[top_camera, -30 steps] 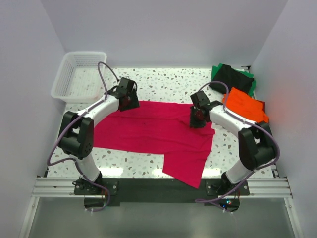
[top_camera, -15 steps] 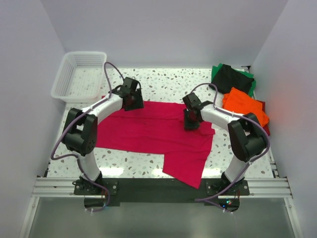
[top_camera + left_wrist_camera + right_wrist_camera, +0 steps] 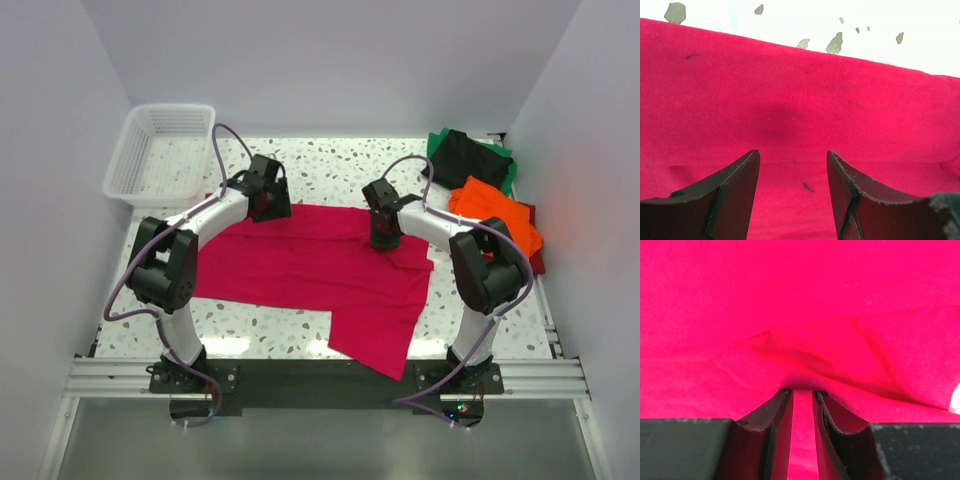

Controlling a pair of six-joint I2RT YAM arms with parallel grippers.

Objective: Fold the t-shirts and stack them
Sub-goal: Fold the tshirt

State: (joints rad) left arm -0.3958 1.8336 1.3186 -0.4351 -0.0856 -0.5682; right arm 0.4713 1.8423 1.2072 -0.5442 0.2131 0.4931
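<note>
Both grippers have shifted along the far hem since a second ago, the right gripper [image 3: 383, 232] furthest, toward the middle. The crimson shirt [image 3: 300, 265] lies flat mid-table with its long axis left to right and one flap reaching to the near right. No collar shows, so which end is the neck I cannot tell. The right jaws are nearly closed, not yet pinching a ridge of cloth that puckers toward them. The left gripper [image 3: 792, 156] hangs open just over the hem, holding nothing. The step in hand is straightening the rumpled cloth at the right end. Next the right must clamp, then draw that cloth smooth. Other shirts [image 3: 493, 213] wait at far right.
</note>
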